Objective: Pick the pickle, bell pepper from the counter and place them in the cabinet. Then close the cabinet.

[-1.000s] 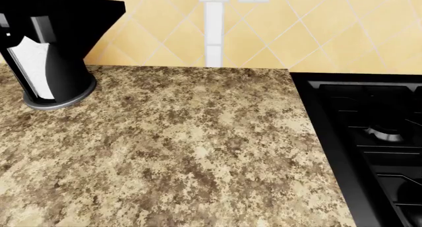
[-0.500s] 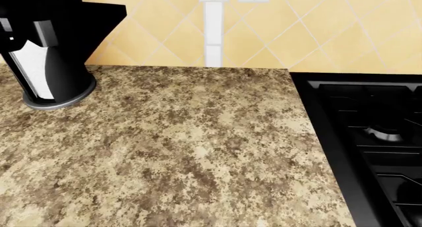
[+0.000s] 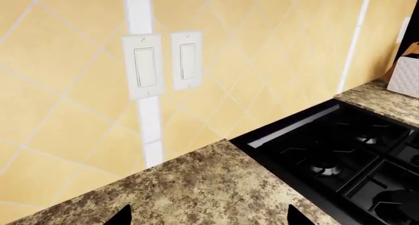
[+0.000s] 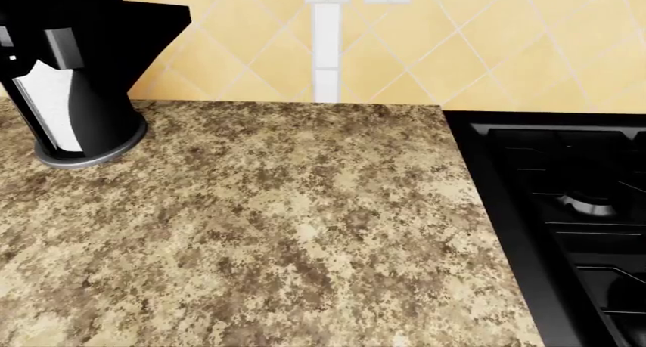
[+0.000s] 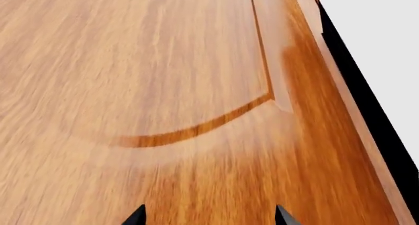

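Head view: counter (image 4: 302, 226) bare granite, stove (image 4: 576, 211) touching its right edge, black holder with white paper (image 4: 66, 97) at the counter's back-left corner, tiled wall (image 4: 485, 44) behind. Pickle and bell pepper appear in none of the views; can't tell where they are.

Left gripper (image 3: 206, 217): only two dark fingertips (image 3: 123, 216) show, spread wide apart, nothing between them, hanging above the counter (image 3: 196, 190) near the stove (image 3: 340, 156), facing two wall switches (image 3: 164, 63).

Right gripper (image 5: 208, 216): two dark tips (image 5: 136, 216) spread apart, empty, close in front of a wooden cabinet door (image 5: 164, 87) with an arched groove.
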{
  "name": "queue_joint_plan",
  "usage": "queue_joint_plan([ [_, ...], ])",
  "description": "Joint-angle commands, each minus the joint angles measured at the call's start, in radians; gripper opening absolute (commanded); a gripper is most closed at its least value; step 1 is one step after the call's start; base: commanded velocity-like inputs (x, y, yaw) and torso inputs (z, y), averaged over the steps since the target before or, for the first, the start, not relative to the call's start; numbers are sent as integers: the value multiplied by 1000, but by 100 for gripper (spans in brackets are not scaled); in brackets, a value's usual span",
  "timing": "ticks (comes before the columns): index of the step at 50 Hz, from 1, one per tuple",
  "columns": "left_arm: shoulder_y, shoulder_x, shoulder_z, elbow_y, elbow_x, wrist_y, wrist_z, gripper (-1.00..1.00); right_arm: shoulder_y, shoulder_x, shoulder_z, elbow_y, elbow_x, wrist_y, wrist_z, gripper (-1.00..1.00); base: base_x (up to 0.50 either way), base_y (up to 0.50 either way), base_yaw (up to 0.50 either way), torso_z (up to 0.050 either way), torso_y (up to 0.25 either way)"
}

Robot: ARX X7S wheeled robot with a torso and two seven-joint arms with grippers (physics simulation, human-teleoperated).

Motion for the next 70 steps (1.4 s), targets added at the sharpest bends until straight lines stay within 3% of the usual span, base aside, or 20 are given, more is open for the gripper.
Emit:
queue_joint_plan([
  [1,-1,0,3,-1,3,1,5,100,-51,-42,-46,115,64,-11,-52,100,11,3,4,0,0],
  [19,3,-4,3,-1,13,5,17,100,65,-37,-300,247,-37,244,-122,100,4,1,2,1,-8],
  [44,3,-10,3,4,26,12,25,100,160,-70,-600,350,-342,343,-287,100,4,0,1,0,-10],
  [58,37,-41,-71,107,74,74,96,100,167,-69,-630,354,-379,342,-311,100,4,0,0,0,-14],
  [70,38,-43,-82,106,85,88,107,100,174,-65,-628,352,-377,352,-310,100,4,0,1,0,-238],
])
